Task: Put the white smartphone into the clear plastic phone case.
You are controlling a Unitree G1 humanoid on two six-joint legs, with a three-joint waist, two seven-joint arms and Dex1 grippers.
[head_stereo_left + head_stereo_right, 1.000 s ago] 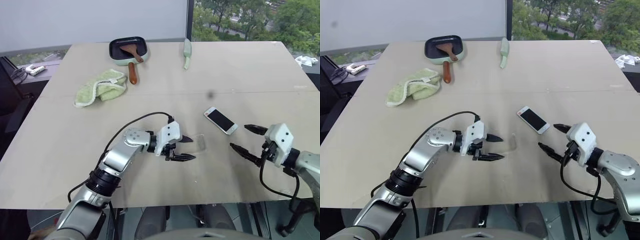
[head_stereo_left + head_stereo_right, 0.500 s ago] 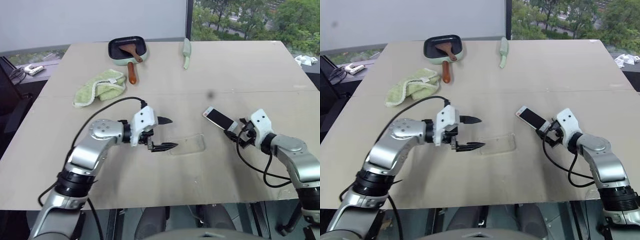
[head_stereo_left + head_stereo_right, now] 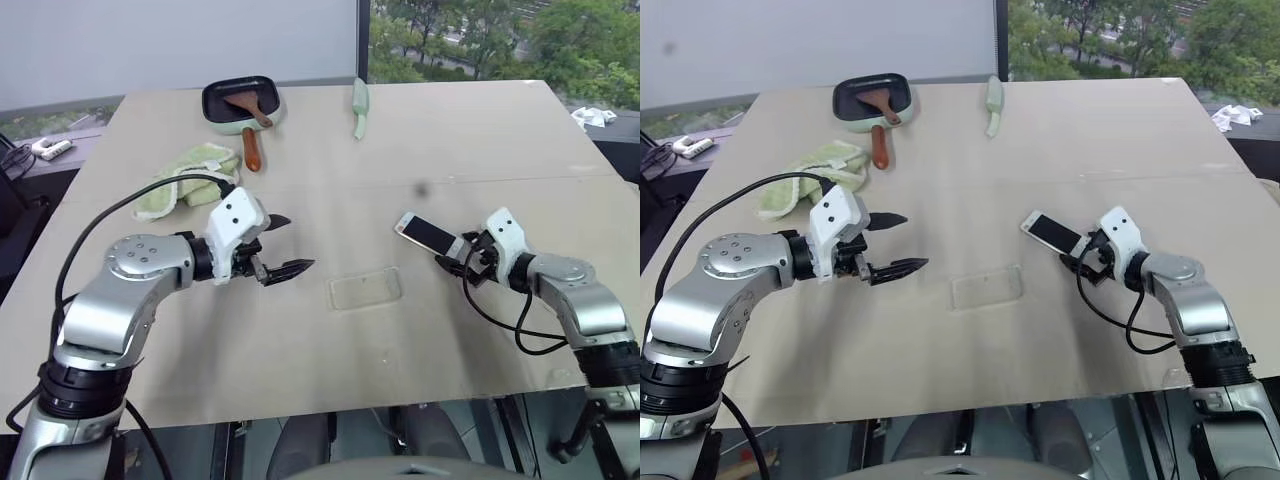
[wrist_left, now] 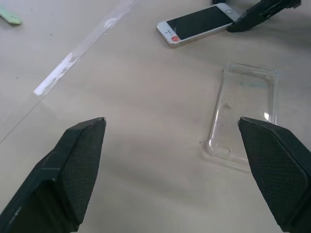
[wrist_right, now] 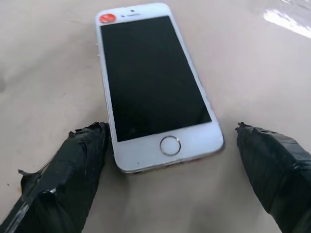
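Beige tabletop (image 3: pixel 330 400) runs bare and wide around both pincers, its near edge well clear of them. The right gripper (image 5: pixel 170 160) stands with its two black fingers (image 5: pixel 68 170) spread wide, one on each side of the home-button end of the white smartphone (image 5: pixel 150 82), holding nothing; the finger by one long edge sits just beside that corner, the other stands a little off the opposite corner. The phone lies flat, screen up, reaching away from that gripper, with open table beyond its far end and along both long sides.

The left gripper (image 3: pixel 283 247) hangs above the table with its fingers also wide apart and empty. The clear plastic phone case (image 3: pixel 366 291) lies flat ahead of it and apart from it, toward its lower finger in the head views, between the two grippers. Bare surface separates the case from the phone, which lies further off beyond it.

Far behind the left gripper rest a green cloth (image 3: pixel 185 178), a dark pan (image 3: pixel 238 102) with a wooden-handled tool (image 3: pixel 247 103) across it, and a pale green utensil (image 3: pixel 358 106).

The case's outline is faint; only its rim and glints mark it. In the head views the right fingertips blend with a dark cable (image 3: pixel 500 320), and whether they touch the phone cannot be told.
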